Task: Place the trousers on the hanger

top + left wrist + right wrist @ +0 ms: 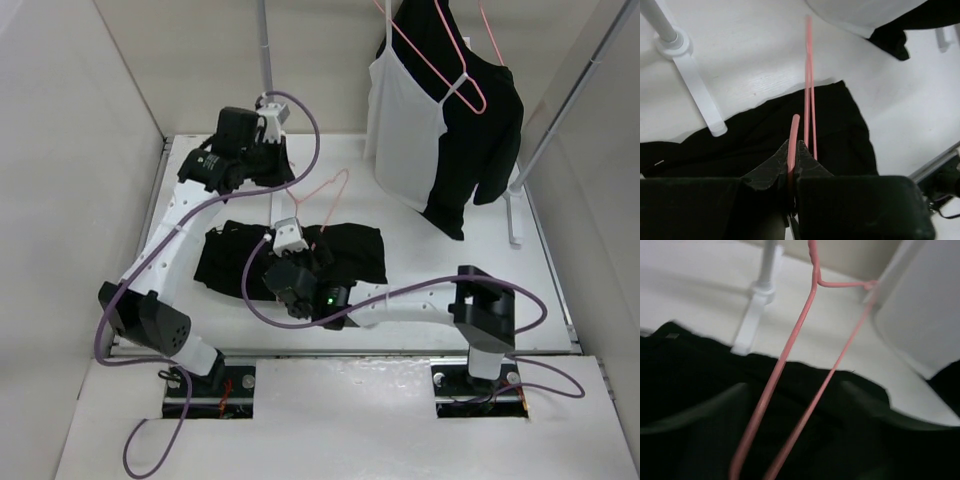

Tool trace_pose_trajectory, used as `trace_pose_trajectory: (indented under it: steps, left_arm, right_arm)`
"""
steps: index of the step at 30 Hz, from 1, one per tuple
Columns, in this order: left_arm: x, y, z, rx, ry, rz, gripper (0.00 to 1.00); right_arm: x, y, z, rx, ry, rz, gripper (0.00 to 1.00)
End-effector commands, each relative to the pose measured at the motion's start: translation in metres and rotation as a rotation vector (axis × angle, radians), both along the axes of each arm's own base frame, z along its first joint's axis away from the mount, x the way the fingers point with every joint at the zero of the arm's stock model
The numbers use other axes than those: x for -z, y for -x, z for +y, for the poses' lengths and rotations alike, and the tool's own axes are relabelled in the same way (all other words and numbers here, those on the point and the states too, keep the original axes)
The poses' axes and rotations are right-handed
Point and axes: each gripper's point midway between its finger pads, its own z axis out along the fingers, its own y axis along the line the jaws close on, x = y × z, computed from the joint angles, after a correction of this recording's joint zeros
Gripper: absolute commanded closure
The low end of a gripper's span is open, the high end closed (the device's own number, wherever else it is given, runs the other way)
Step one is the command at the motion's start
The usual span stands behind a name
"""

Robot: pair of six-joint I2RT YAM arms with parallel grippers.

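The black trousers (356,254) lie folded flat on the white table, also seen in the left wrist view (755,135) and the right wrist view (685,365). The pink wire hanger (337,188) stands tilted over them. My left gripper (283,172) is shut on the hanger's wire (808,75) and holds it up above the trousers. My right gripper (318,246) is over the middle of the trousers. It is open, and two hanger wires (805,315) run between its spread fingers (715,410). I cannot tell whether the fingers touch the fabric.
A clothes rack stands at the back. A white camisole (402,125) on a second pink hanger (462,85) and a black top (488,135) hang from it. A rack foot (515,215) is at the right and a pole (265,45) at the back left. Walls enclose the table.
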Motion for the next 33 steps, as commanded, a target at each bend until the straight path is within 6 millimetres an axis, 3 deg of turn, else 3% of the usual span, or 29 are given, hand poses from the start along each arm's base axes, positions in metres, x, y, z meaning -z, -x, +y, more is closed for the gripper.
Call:
trace_pose_trajectory:
  steps: [1, 2, 3, 5, 6, 7, 9, 10, 11, 12, 14, 15, 17, 19, 23, 26, 29, 33]
  left_arm:
    - [0.038, 0.005, 0.03, -0.015, -0.109, -0.001, 1.0]
    - [0.048, 0.006, 0.034, -0.019, -0.103, 0.015, 1.0]
    - [0.056, 0.007, 0.037, -0.025, -0.088, 0.031, 1.0]
    - [0.079, 0.013, 0.045, -0.033, -0.063, 0.065, 1.0]
    - [0.085, 0.016, 0.045, -0.043, -0.055, 0.077, 1.0]
    - [0.088, 0.017, 0.048, -0.061, -0.045, 0.084, 1.0]
    - [0.099, 0.025, 0.056, -0.099, -0.038, 0.103, 1.0]
    - [0.1, 0.028, 0.056, -0.109, -0.025, 0.102, 1.0]
    - [0.112, 0.034, 0.059, -0.133, -0.024, 0.131, 1.0]
    - [0.105, 0.037, 0.061, -0.149, -0.009, 0.096, 1.0]
    - [0.106, 0.042, 0.064, -0.176, 0.007, 0.082, 1.0]
    - [0.103, 0.044, 0.068, -0.219, 0.023, 0.058, 1.0]
    - [0.098, 0.043, 0.076, -0.277, 0.024, 0.033, 1.0]
    - [0.094, 0.042, 0.087, -0.355, 0.024, 0.007, 1.0]
    - [0.09, 0.048, 0.09, -0.387, 0.065, -0.026, 1.0]
    - [0.112, 0.062, 0.084, -0.382, 0.054, 0.027, 1.0]
    - [0.135, 0.075, 0.078, -0.394, 0.069, 0.128, 1.0]
    - [0.144, 0.077, 0.068, -0.405, 0.123, 0.176, 1.0]
  right_arm:
    - [0.004, 0.029, 0.01, -0.183, -0.134, 0.142, 0.08]
    - [0.015, 0.036, 0.007, -0.225, -0.127, 0.185, 0.0]
    - [0.005, 0.044, 0.004, -0.26, -0.202, 0.22, 0.0]
    - [0.028, 0.071, 0.003, -0.4, -0.18, 0.359, 0.0]
    - [0.029, 0.081, 0.001, -0.449, -0.192, 0.397, 0.0]
    - [0.015, 0.091, -0.005, -0.49, -0.254, 0.421, 0.0]
    - [0.03, 0.106, -0.023, -0.501, -0.253, 0.5, 0.0]
    - [0.019, 0.11, -0.034, -0.472, -0.336, 0.516, 0.0]
    - [0.019, 0.108, -0.044, -0.438, -0.361, 0.527, 0.0]
    - [0.03, 0.101, -0.059, -0.397, -0.375, 0.558, 0.0]
    - [0.029, 0.09, -0.076, -0.362, -0.489, 0.595, 0.0]
    - [0.039, 0.069, -0.087, -0.334, -0.555, 0.653, 0.0]
    - [0.069, 0.048, -0.111, -0.221, -0.631, 0.745, 0.0]
    - [0.082, 0.017, -0.137, -0.137, -0.688, 0.782, 0.0]
    - [0.094, -0.015, -0.158, -0.054, -0.753, 0.793, 0.0]
    - [0.111, -0.03, -0.175, -0.008, -0.791, 0.82, 0.0]
    - [0.121, -0.03, -0.163, -0.056, -0.774, 0.852, 0.0]
    - [0.151, -0.012, -0.149, -0.071, -0.742, 0.942, 0.02]
